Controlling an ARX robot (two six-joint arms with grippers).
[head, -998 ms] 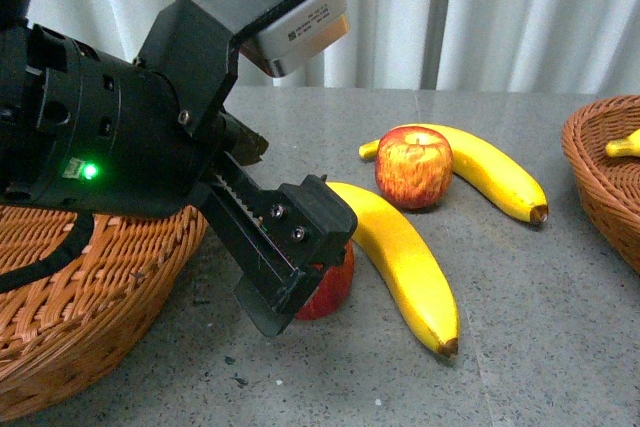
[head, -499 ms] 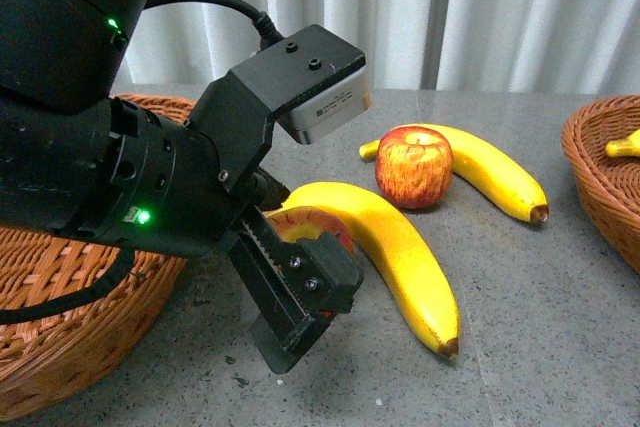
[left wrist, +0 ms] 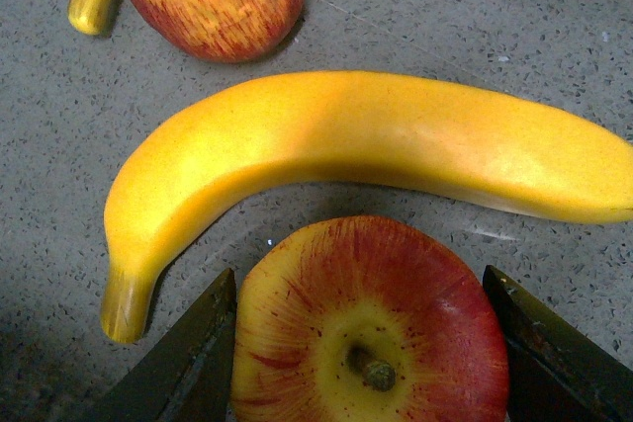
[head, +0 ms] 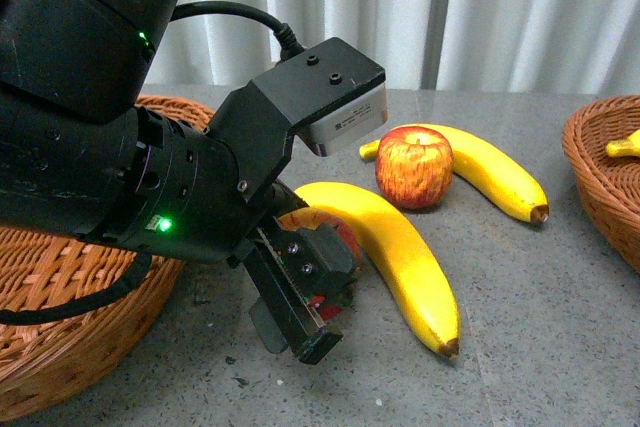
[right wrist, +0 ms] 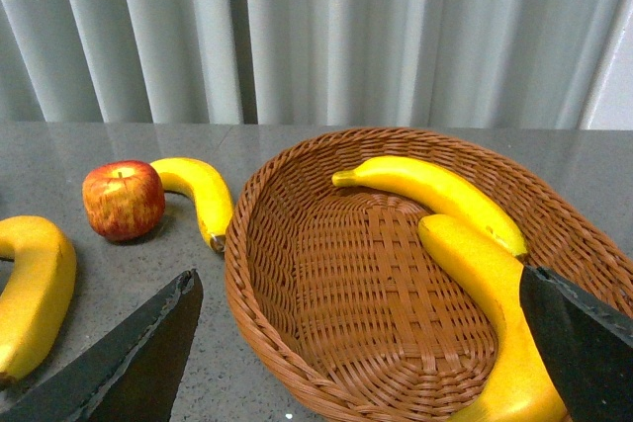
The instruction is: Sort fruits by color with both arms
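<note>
One red apple (left wrist: 366, 333), stem toward the wrist, clamped between the fingers of the left gripper (head: 315, 292), just beside the near banana (head: 400, 257), left basket (head: 60, 277) close by; right gripper (right wrist: 358, 284) spread open, well apart, facing the banana basket (right wrist: 297, 165).

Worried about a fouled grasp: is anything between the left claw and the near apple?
Nothing visible does. The left claw has a finger on each side of the apple; the banana lies just beyond it, outside the claw.
</note>
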